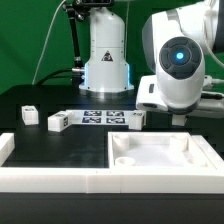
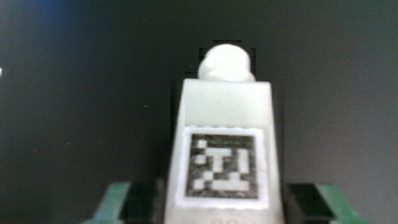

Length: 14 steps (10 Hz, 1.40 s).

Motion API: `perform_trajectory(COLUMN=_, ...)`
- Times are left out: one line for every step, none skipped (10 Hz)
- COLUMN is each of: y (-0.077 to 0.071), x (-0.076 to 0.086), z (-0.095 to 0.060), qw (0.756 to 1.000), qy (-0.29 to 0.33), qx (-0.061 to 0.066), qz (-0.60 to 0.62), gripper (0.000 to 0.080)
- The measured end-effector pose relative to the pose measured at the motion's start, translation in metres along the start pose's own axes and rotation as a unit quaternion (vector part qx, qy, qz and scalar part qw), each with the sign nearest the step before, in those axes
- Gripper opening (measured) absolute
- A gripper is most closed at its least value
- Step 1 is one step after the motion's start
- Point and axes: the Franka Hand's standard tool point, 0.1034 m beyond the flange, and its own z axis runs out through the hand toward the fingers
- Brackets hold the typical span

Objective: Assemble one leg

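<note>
Flanking the leg [image 2: 222, 120] with both fingers [image 2: 121, 200] of the gripper [image 2: 217, 205].

Lies lengthwise between the green fingers over the black table [image 2: 71, 120], tagged face toward the wrist camera, rounded peg at the far end. Shows in the exterior view as a small white block just under the gripper. Cannot tell clamped from merely close: shows a thin dark strip on either side. Risks slipping or twisting if lifted on a loose or off-centre hold, or clipping the panel rim or the other blocks [image 1: 58, 122] beside the marker board [image 1: 105, 118] if swung low. Carries only a black-and-white square tag [image 2: 222, 165]; offers no readable letters or brand.
</note>
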Motion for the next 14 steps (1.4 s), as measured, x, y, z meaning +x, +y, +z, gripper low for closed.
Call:
perform_trajectory(y=0.000, x=0.000, z=0.000, qw=1.000, qy=0.000, qx=0.000, qz=0.000, gripper=0.0290)
perform_trajectory(y=0.000, x=0.000, z=0.000, qw=1.000, qy=0.000, qx=0.000, qz=0.000, gripper=0.0290)
perform_trajectory(y=0.000, x=0.000, z=0.000, qw=1.000, qy=0.000, qx=0.000, qz=0.000, gripper=0.0290)
perform_trajectory(y=0.000, x=0.000, z=0.000, qw=1.000, qy=0.000, qx=0.000, qz=0.000, gripper=0.0290)
perform_trajectory(y=0.000, x=0.000, z=0.000, qw=1.000, qy=0.000, qx=0.000, qz=0.000, gripper=0.0290)
perform_trajectory(y=0.000, x=0.000, z=0.000, qw=1.000, qy=0.000, qx=0.000, qz=0.000, gripper=0.0290)
perform_trajectory(y=0.000, x=0.000, z=0.000, qw=1.000, qy=0.000, qx=0.000, qz=0.000, gripper=0.0291)
perform_trajectory(y=0.000, x=-0.001, z=-0.001, qw=1.000, qy=0.000, qx=0.000, qz=0.000, gripper=0.0291)
perform_trajectory(y=0.002, x=-0.011, z=-0.011, qw=1.000, qy=-0.008, qx=-0.003, qz=-0.003, gripper=0.0291)
perform_trajectory(y=0.002, x=-0.024, z=-0.026, qw=1.000, qy=-0.015, qx=-0.005, qz=-0.007, gripper=0.0291)
perform_trajectory(y=0.002, x=-0.035, z=-0.040, qw=1.000, qy=-0.020, qx=-0.006, qz=-0.011, gripper=0.0291)
perform_trajectory(y=0.001, x=-0.040, z=-0.050, qw=1.000, qy=-0.019, qx=-0.005, qz=-0.014, gripper=0.0291)
perform_trajectory(y=-0.001, x=-0.040, z=-0.055, qw=1.000, qy=-0.009, qx=-0.003, qz=-0.015, gripper=0.0291)
perform_trajectory(y=-0.001, x=-0.036, z=-0.053, qw=1.000, qy=0.007, qx=-0.001, qz=-0.015, gripper=0.0291)
